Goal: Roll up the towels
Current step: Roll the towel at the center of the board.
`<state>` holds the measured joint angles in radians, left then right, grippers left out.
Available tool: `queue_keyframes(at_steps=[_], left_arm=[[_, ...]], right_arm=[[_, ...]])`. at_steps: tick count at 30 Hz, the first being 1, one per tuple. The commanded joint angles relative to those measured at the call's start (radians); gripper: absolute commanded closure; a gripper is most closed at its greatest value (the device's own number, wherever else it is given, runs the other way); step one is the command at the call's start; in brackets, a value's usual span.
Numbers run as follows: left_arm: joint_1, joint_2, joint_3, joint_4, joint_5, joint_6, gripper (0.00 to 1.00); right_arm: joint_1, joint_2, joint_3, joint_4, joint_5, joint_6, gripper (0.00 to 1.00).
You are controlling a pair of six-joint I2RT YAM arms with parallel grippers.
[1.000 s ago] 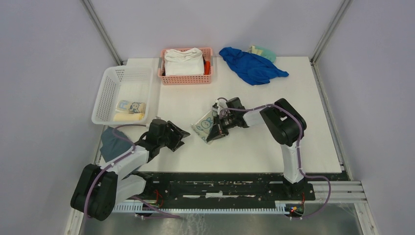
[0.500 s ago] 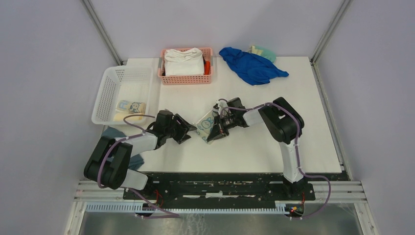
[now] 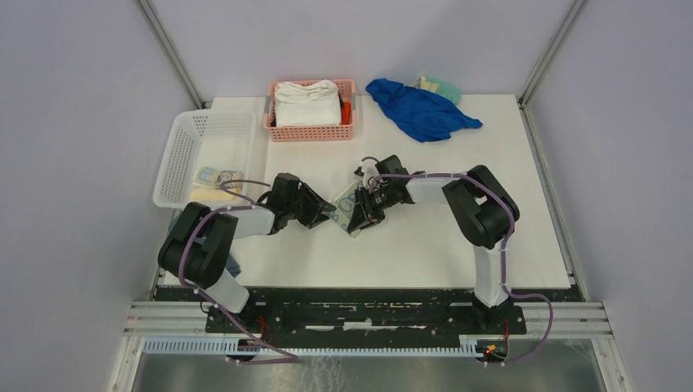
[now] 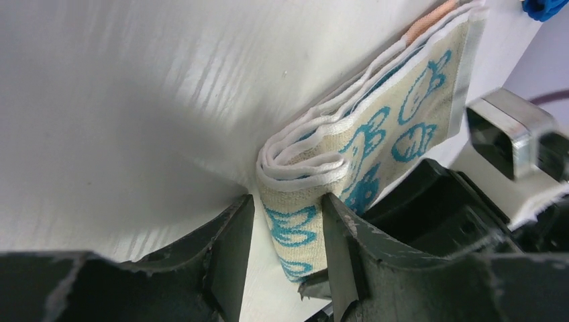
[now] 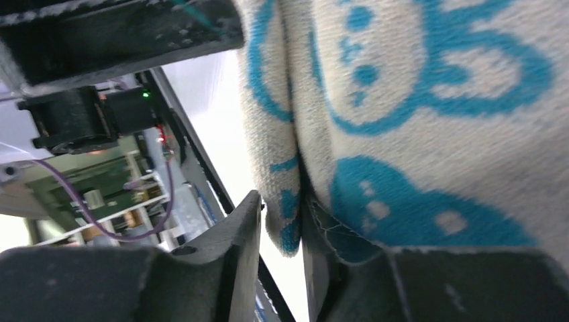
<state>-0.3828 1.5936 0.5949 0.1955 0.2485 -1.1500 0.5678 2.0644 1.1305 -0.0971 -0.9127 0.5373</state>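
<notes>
The left arm (image 3: 245,220) has reached in; the left fingers (image 4: 287,201) now stand apart around the folded pale towel with blue rabbit faces (image 4: 376,141). The right fingers (image 5: 280,201), loosened, flank its other edge. Handover, I judge: next, left must pinch.

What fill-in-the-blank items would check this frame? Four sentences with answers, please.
1. The towel at mid-table bears ___ rabbit figures.
2. The pink basket holds a folded ___ cloth.
3. The white basket holds ___ rolled towels.
4. The towel's end lies ___ the fingers of the left pincer.

Missing words: blue; white; two; between.
</notes>
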Motion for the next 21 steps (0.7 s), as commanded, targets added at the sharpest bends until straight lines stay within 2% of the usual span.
queue_keyframes(at_steps=[1, 6, 9, 15, 21], left_arm=[[-0.011, 0.081, 0.001, -0.159, -0.107, 0.033, 0.49], [-0.014, 0.122, 0.000, -0.173, -0.116, 0.030, 0.51], [-0.019, 0.139, 0.007, -0.177, -0.115, 0.030, 0.52], [-0.028, 0.143, 0.017, -0.194, -0.124, 0.034, 0.52], [-0.032, 0.139, 0.017, -0.201, -0.127, 0.036, 0.53]], right_arm=[[0.031, -0.142, 0.058, -0.188, 0.225, -0.181, 0.63], [0.088, -0.279, 0.053, -0.283, 0.498, -0.282, 0.54], [0.152, -0.345, 0.057, -0.313, 0.690, -0.335, 0.53], [0.306, -0.366, 0.085, -0.285, 0.856, -0.420, 0.56], [0.365, -0.295, 0.108, -0.256, 0.996, -0.469, 0.57]])
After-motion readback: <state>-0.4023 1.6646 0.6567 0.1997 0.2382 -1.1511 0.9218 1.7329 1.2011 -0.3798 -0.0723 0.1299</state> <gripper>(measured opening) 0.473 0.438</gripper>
